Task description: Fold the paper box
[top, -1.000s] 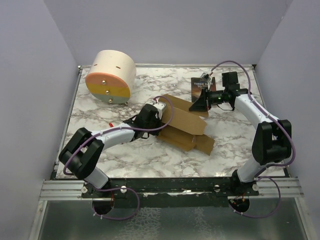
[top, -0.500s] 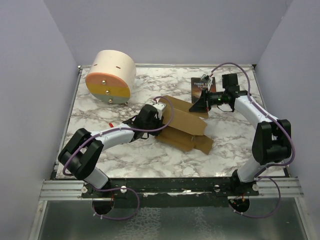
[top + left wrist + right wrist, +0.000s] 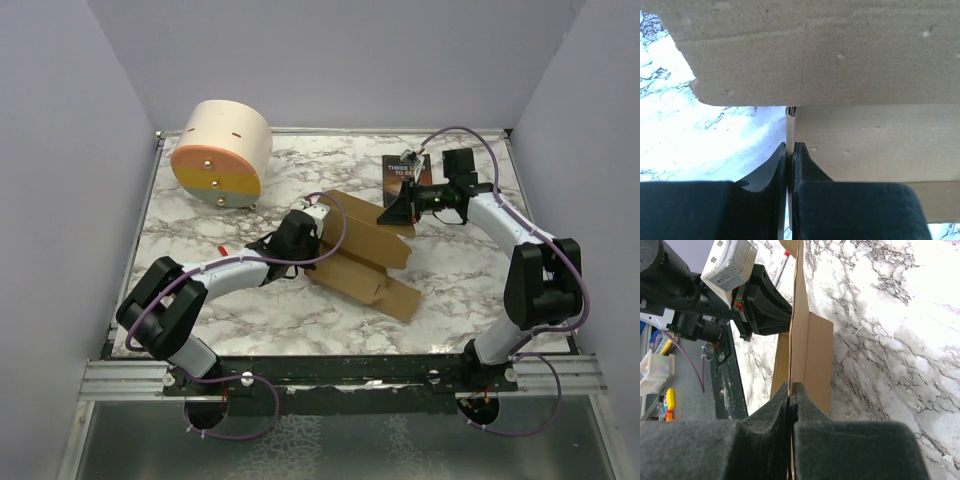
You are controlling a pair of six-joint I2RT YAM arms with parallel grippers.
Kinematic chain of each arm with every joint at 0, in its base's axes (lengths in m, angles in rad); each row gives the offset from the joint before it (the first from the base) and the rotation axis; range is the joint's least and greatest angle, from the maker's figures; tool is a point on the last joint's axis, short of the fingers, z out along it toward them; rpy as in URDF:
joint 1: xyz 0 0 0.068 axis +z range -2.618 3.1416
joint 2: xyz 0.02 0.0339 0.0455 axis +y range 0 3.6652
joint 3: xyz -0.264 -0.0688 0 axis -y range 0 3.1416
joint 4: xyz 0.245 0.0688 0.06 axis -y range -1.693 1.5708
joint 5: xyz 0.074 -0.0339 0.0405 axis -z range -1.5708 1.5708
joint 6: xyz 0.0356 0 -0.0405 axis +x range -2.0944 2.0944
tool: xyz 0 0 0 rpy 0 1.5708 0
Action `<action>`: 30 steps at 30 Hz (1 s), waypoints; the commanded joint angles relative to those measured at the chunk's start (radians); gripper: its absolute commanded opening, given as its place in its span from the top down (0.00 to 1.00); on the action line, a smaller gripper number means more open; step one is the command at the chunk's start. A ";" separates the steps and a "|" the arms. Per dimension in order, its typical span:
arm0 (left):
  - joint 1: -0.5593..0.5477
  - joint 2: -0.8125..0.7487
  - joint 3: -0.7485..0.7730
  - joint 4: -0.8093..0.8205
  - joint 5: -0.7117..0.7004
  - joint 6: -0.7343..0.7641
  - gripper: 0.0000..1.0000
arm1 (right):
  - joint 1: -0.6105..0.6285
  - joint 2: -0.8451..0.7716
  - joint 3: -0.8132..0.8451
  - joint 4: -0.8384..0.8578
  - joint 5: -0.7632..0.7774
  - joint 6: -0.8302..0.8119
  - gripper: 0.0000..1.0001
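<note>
While both arms reach in toward the middle of the surface [image 3: 250, 300], each pincer is closed down on a thin edge of cardboard. The left pincer [image 3: 320, 240] [image 3: 789, 146] has its dark fingers [image 3: 807, 165] pressed almost together, with an upright flap seen edge-on running down between them. The right pincer [image 3: 396, 212] [image 3: 790, 385] is clamped the same way, a raised panel passing edge-on between its foam-faced fingers [image 3: 772, 407].

Between the two pincers lies the paper box [image 3: 360, 255] [image 3: 865, 135] [image 3: 812, 355], plain brown and only partly folded. It lies slantwise near the middle of the marble surface. Its far-left end is at the left pincer and its far-right corner is lifted at the right pincer. One long flat flap reaches toward the near right, resting on the marble. In the left wrist view a broad panel spans the top, with a second panel below it to the right of the fingers.

Just beyond the right pincer, toward the far right, a dark-covered book [image 3: 405, 168] lies flat. Well apart at the far left stands a big cream cylinder [image 3: 222, 150], its orange-yellow face turned toward the near left.
</note>
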 commanded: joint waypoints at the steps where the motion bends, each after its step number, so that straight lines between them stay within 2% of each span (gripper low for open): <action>1: -0.008 -0.016 -0.013 -0.008 -0.054 0.019 1.00 | 0.003 -0.001 -0.008 0.027 0.029 0.008 0.99; 5: -0.010 -0.031 -0.015 -0.012 -0.038 0.031 1.00 | 0.003 0.000 -0.008 0.029 0.026 0.009 0.99; 8: -0.011 -0.041 -0.010 -0.022 -0.032 0.034 0.81 | 0.003 0.000 -0.009 0.031 0.024 0.009 0.99; 11: -0.013 -0.036 -0.001 -0.044 -0.033 0.041 0.74 | 0.003 0.000 -0.009 0.032 0.021 0.008 0.99; 18: -0.022 -0.005 0.009 -0.060 -0.038 0.035 0.72 | 0.003 0.000 -0.009 0.032 0.016 0.008 0.99; 27: -0.037 0.036 0.027 -0.082 -0.113 0.023 0.72 | 0.003 -0.001 -0.009 0.032 0.012 0.009 0.99; 30: -0.041 0.039 0.024 -0.084 -0.143 0.018 0.76 | 0.003 -0.001 -0.009 0.031 0.011 0.007 0.99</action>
